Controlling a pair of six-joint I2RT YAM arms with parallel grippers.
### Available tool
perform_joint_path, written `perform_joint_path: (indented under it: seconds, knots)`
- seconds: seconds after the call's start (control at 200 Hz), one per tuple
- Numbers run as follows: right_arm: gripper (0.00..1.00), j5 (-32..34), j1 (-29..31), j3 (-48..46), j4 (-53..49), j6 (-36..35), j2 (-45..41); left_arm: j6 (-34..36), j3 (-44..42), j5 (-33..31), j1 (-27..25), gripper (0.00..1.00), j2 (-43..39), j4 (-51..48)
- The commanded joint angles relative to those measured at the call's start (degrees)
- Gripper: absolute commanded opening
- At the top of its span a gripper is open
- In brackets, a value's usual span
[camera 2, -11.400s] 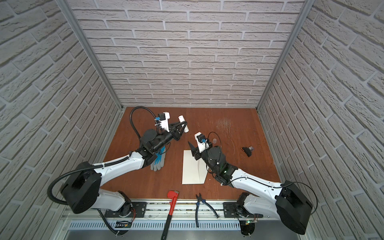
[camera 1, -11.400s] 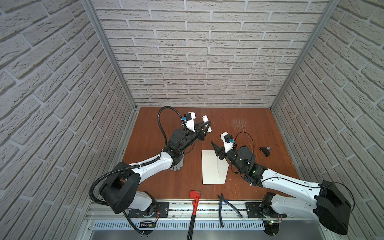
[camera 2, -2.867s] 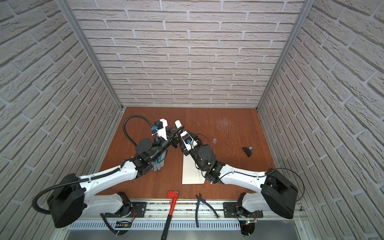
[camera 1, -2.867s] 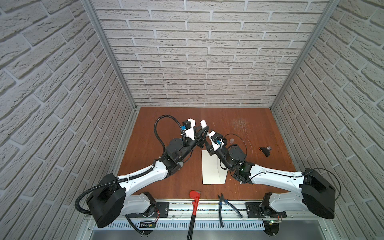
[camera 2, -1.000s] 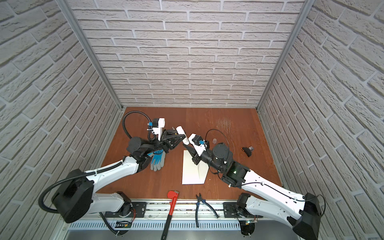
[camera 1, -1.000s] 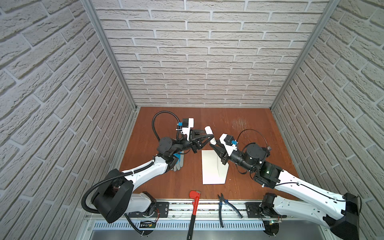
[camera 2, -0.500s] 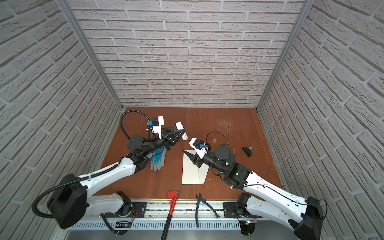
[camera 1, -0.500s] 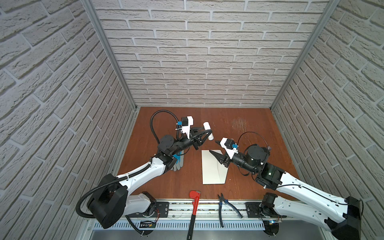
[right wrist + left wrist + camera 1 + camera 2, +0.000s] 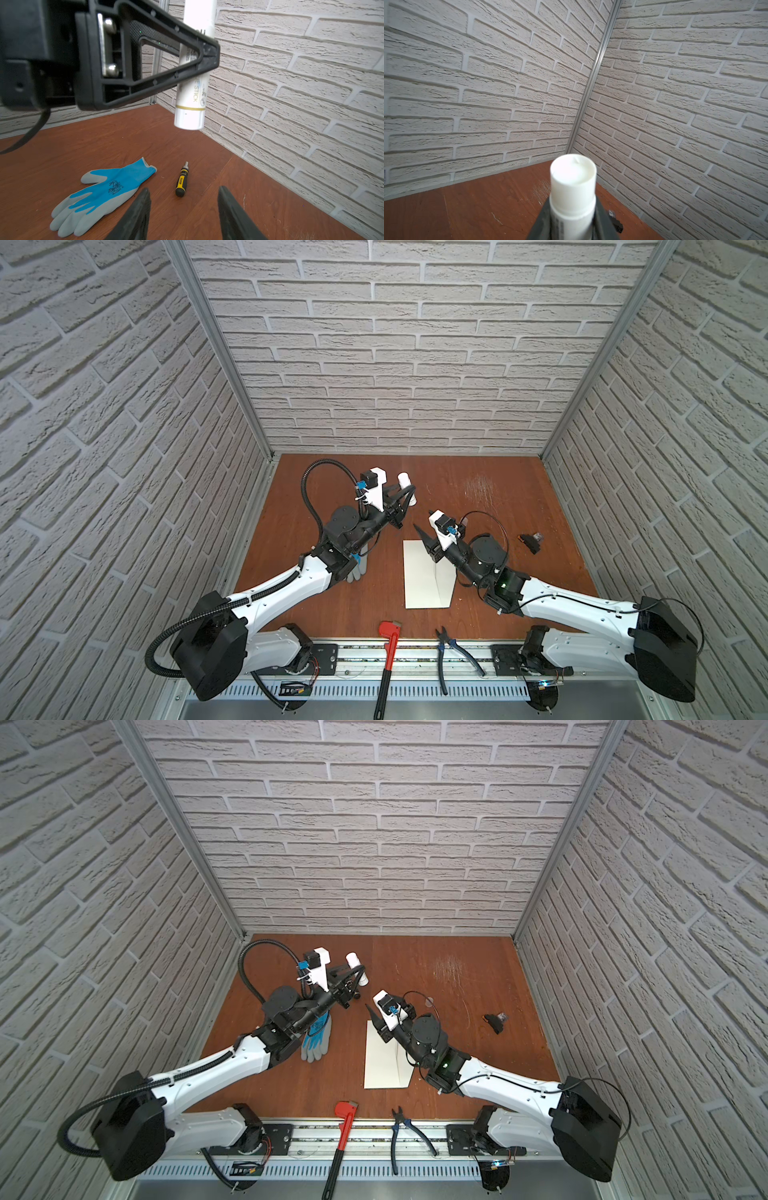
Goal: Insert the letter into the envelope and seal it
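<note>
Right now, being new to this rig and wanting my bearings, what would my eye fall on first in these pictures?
First, the left claw holding a white plastic glue stick tube up off the brown wooden table. Next, the large cream-white paper envelope lying flat in the middle of the table. A blue and grey work glove lies to its left in both top views.
</note>
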Motion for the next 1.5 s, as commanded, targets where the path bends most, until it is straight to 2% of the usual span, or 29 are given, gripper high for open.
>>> perform_joint_path:
  seconds: [0.0,0.17,0.555,1.28,1.495]
  knots:
    - [0.54,1.85,0.45,2.98,7.49,-0.88,2.29,0.48,1.66,-2.72,-0.50,0.00,0.51,3.26]
    - [0.54,3.15,0.41,3.31,12.85,-1.30,5.48,-0.34,1.66,-2.54,-0.93,0.00,1.14,4.30]
    - [0.52,4.42,0.45,5.99,14.25,-1.76,9.67,-1.42,2.54,-1.42,-1.73,0.00,2.68,4.43]
    - [0.31,5.70,0.23,7.26,15.22,-1.78,12.32,-2.90,2.63,0.17,-2.79,0.00,4.20,5.04]
    - [0.21,4.26,0.25,7.76,13.05,-1.72,10.69,-3.47,2.59,2.37,-2.59,0.00,4.26,4.42]
